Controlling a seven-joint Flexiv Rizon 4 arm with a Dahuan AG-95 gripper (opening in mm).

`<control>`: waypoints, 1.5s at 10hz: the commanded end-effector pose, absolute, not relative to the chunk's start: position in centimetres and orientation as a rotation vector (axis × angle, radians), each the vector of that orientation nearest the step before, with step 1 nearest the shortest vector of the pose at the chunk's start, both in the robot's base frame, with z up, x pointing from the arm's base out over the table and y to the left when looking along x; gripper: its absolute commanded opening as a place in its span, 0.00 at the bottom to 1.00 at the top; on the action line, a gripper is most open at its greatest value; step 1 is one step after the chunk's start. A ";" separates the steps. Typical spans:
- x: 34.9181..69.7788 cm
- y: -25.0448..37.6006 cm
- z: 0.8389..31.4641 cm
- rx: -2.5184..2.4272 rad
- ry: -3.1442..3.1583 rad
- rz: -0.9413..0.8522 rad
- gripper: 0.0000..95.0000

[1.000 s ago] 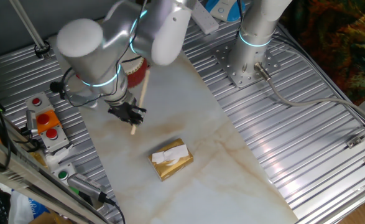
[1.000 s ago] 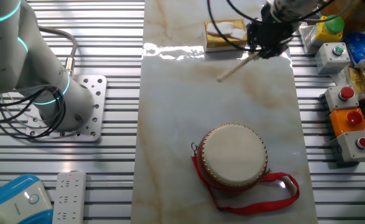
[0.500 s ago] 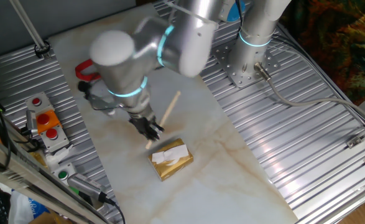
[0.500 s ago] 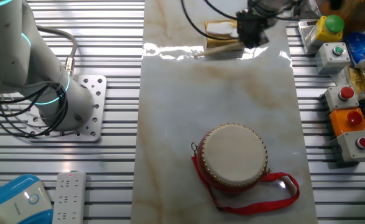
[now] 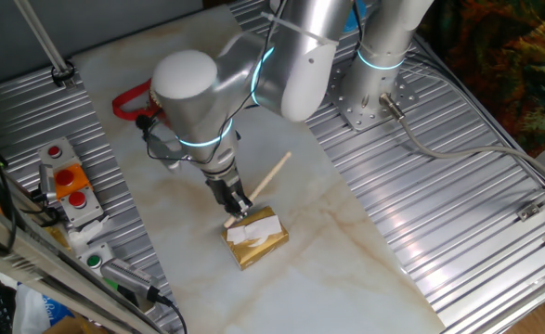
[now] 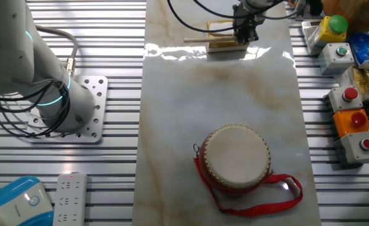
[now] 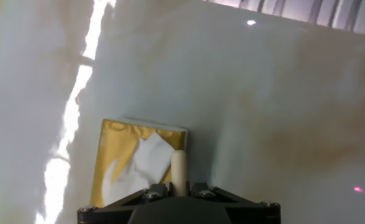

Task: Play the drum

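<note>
The drum, red-bodied with a cream head and a red strap, stands on the marble board. In one fixed view only its red strap shows behind the arm. My gripper is shut on a wooden drumstick and sits far from the drum, right over a gold rectangular block. In the other fixed view the gripper holds the stick lying level next to the block. In the hand view the stick shows between the jaws of the gripper, beside the block.
Button boxes with red buttons stand beside the board and also show in one fixed view. A second arm's base is bolted on the slatted table. A power strip and a blue device lie near the edge.
My gripper has moved with the drumstick a short way to the gold block. The stick has swung round to lie level.
</note>
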State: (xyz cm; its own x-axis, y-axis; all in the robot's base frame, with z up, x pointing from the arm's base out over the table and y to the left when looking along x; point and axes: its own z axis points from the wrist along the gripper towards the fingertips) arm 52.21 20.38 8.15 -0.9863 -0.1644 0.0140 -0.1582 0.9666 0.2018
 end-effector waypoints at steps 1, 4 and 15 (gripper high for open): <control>52.1 20.7 8.2 -0.097 -3.118 -0.418 0.00; 52.4 20.9 8.2 -0.209 -3.161 -0.478 0.00; 57.0 24.7 9.1 -0.284 -3.198 -0.493 0.00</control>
State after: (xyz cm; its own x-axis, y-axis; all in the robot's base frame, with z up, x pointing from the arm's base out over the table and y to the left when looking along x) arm 57.14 24.75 8.66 -0.9794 0.1860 -0.0783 0.1533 0.9380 0.3108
